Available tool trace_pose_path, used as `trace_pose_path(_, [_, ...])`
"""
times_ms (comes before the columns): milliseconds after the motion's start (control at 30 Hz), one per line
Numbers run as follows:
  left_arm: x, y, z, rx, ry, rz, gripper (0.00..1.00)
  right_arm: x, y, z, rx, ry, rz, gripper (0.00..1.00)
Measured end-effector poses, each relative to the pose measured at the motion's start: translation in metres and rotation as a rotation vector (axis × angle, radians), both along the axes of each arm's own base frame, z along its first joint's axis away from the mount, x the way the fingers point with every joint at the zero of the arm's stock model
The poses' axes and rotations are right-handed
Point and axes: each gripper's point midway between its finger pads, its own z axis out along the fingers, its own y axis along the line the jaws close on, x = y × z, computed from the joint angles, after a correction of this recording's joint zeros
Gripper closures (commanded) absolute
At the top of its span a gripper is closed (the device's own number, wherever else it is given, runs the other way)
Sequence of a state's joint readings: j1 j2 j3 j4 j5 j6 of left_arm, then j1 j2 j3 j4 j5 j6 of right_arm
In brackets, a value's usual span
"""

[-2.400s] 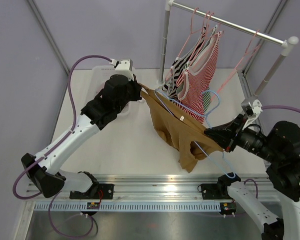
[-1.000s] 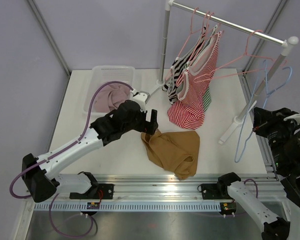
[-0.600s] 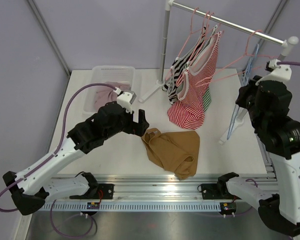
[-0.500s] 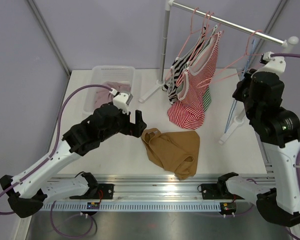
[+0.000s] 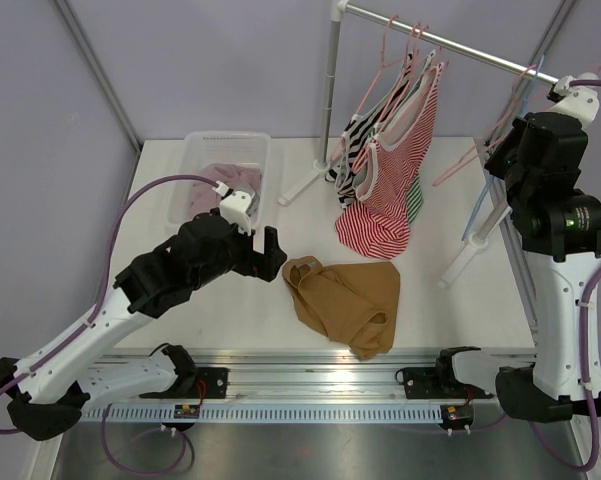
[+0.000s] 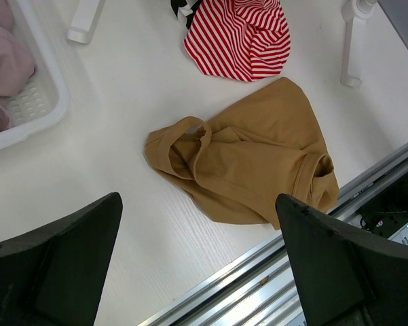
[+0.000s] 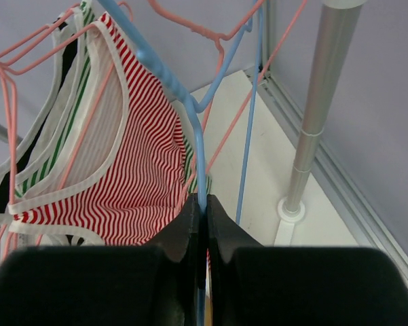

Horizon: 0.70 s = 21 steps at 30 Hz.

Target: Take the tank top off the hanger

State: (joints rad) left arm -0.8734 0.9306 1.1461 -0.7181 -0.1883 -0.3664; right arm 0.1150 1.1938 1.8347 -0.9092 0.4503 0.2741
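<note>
We have let the tank top (image 6: 244,170) drop: it now lies crumpled on the surface (image 5: 230,310) near the front edge, free of the blue hanger (image 7: 190,129). Our left pincer (image 6: 197,204) hangs wide open above it. Our right pincer (image 7: 202,204), clamped on the bare hanger, has carried it up by the rail (image 5: 450,45). The removal looks done.

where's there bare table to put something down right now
Bare table front right, between the brown tank top and the rack foot; also the middle, bordered by the bin, the striped tops and that top. Crowded under those tops and along the left, where the left arm reaches over.
</note>
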Motion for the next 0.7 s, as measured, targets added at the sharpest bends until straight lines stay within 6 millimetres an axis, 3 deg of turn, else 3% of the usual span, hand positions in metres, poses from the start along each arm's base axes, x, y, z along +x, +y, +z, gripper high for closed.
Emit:
trace_pose_path(200, [0.001, -0.001, -0.002, 0.007, 0.006, -0.001, 0.01, 0.001, 0.006, -0.001, 0.013, 0.001, 0.037, 1.0])
trace_pose_path(567, [0.002, -0.004, -0.008, 0.02, 0.019, -0.006, 0.01, -0.015, 0.001, 0.009, -0.016, -0.022, 0.037, 1.0])
trace_pose_path(700, [0.002, -0.005, -0.007, 0.019, 0.019, -0.008, 0.01, -0.001, -0.011, 0.012, -0.038, -0.002, 0.011, 1.0])
